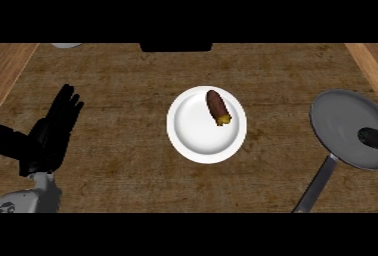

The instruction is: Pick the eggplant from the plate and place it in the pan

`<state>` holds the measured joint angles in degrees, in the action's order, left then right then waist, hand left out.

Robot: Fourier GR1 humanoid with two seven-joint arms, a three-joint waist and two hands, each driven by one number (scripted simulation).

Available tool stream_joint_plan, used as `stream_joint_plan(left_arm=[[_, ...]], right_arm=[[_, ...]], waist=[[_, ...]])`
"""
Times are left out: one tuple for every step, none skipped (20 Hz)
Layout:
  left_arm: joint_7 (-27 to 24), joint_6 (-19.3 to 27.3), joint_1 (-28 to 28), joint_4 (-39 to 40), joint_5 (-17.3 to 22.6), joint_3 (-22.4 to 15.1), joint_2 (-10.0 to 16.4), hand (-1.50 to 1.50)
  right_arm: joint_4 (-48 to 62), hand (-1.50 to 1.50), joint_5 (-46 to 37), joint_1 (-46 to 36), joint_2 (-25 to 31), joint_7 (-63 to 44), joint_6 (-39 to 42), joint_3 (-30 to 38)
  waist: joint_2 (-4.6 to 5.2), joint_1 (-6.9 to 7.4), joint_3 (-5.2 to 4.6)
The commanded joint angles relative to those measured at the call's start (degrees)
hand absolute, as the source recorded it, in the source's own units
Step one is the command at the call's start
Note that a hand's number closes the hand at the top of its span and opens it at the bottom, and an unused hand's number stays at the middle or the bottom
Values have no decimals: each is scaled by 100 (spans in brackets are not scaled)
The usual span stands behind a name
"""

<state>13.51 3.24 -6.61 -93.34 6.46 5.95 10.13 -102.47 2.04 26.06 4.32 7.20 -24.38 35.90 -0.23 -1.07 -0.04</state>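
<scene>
A dark brown eggplant (216, 106) with a yellowish end lies on the upper right part of a white plate (199, 140) at the counter's middle. A grey pan (343, 125) sits at the right edge, its handle (317, 187) running down and to the left. My left hand (52, 132) rests open at the left, fingers pointing up, well apart from the plate. Over the pan's right side, at the view's edge, a small black part of my right hand (368, 137) shows; its fingers are hidden.
A pale round object (66, 45) peeks in at the top left, and a black block (176, 47) sits at the top middle. Lighter wooden strips border the counter on both sides. Bare brown counter lies between plate and pan.
</scene>
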Motion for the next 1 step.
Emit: stream_joint_plan(left_arm=[[-90, 23, -268, 363, -16, 42, -81, 0]], right_arm=[[-924, -150, -84, 758, -411, -231, -71, -297]], waist=[[21, 40, 1]])
